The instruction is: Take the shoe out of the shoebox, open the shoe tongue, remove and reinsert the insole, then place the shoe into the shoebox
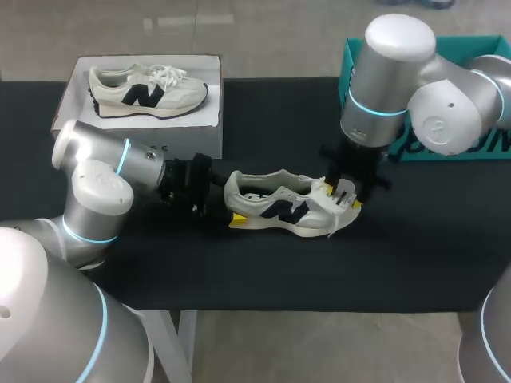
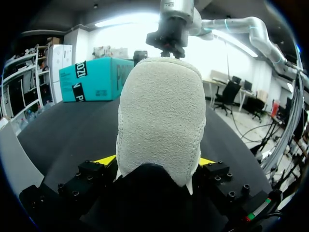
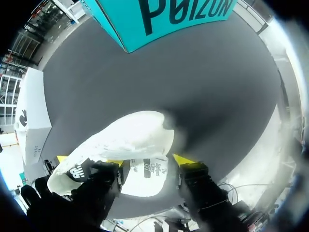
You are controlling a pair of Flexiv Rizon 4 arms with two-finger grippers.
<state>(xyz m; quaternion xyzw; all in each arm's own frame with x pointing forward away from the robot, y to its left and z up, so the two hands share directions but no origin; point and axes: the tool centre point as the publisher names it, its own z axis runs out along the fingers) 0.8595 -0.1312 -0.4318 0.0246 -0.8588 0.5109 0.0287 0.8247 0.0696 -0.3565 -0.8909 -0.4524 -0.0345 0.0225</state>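
A cream sneaker with a dark logo [image 1: 279, 209] stands on its sole in the middle of the black table. My left gripper [image 1: 230, 207] is shut on its heel. In the left wrist view the suede heel [image 2: 161, 121] fills the gap between both yellow tips [image 2: 105, 160]. My right gripper [image 1: 345, 195] hangs over the toe end. In the right wrist view its fingers [image 3: 186, 162] stand apart, and the white labelled tongue [image 3: 147, 174] lies loosely between them, above the shoe [image 3: 120, 140].
A white shoebox [image 1: 209, 120] at the back left carries a second sneaker [image 1: 148, 92]. A teal box [image 1: 447, 148] stands at the back right, behind my right arm. The table's front edge runs well below the shoe.
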